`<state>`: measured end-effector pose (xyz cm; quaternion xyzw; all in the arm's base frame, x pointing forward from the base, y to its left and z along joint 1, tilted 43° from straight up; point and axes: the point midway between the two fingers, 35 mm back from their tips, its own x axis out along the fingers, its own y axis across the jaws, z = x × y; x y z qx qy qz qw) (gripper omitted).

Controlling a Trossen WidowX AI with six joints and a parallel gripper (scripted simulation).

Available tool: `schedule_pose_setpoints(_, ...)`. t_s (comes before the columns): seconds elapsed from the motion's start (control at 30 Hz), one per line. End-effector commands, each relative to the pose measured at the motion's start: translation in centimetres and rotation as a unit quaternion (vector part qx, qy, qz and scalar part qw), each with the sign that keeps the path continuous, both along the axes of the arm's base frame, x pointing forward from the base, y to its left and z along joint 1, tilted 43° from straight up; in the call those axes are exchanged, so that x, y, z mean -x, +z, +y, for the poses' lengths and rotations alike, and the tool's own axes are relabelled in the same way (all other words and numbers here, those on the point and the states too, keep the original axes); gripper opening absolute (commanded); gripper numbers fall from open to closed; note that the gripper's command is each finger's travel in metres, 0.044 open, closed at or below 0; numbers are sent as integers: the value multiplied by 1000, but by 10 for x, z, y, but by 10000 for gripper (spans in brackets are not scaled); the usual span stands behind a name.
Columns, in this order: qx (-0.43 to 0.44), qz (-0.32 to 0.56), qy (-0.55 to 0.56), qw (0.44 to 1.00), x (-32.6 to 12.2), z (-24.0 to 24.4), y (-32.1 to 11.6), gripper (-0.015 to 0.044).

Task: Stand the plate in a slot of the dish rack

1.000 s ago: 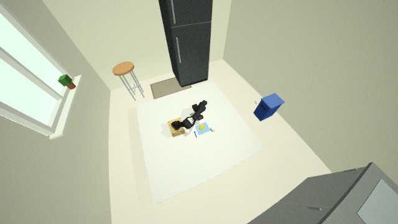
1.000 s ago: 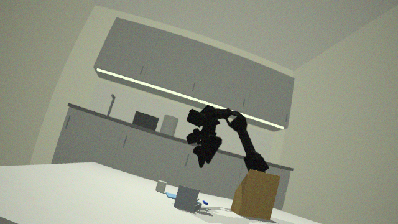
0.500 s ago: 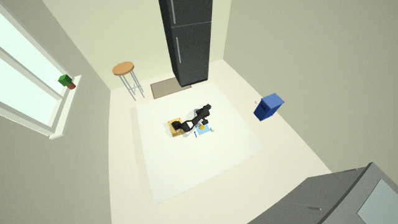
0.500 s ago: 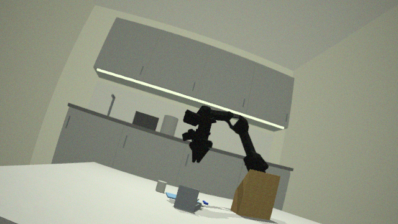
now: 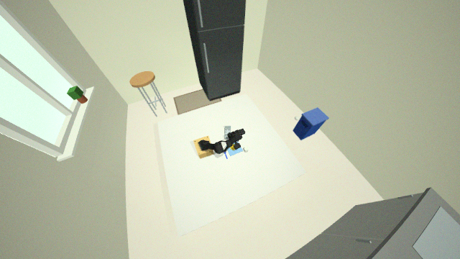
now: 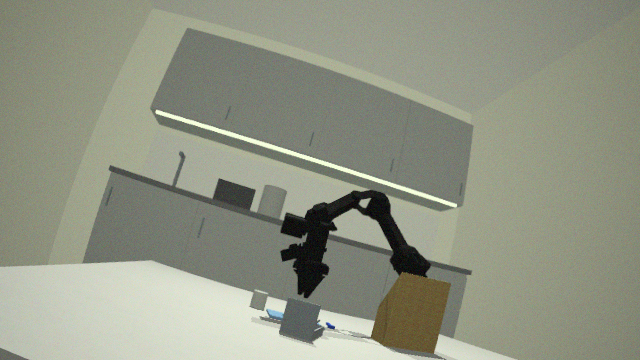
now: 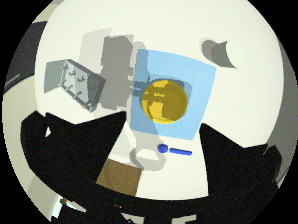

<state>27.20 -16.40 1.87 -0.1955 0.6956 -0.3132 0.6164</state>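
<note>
End effector [image 6: 308,290] spread, holding nothing | hangs above plate [image 7: 164,102] on blue mat [image 7: 200,76] | rack [image 7: 75,82] beside mat edge

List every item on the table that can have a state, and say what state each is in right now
Gripper: open, holding nothing, hanging above the plate.
Yellow plate: lying flat on the blue mat, not picked up.
Dish rack: no plate in it.
Blue pen: lying flat beside the mat.
Cup: upright.

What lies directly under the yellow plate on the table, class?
The yellow plate lies flat on a light blue mat, which shows all around it. The part of the mat beneath the plate is covered. The open gripper hangs above, empty.
</note>
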Motion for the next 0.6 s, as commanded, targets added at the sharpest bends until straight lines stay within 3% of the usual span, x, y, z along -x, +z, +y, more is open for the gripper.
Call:
schedule_pose_setpoints(0.0,4,-1,5,1000,1,-5,-6,400)
schedule_pose_setpoints(0.57,3,-1,5,1000,4,-23,-25,400)
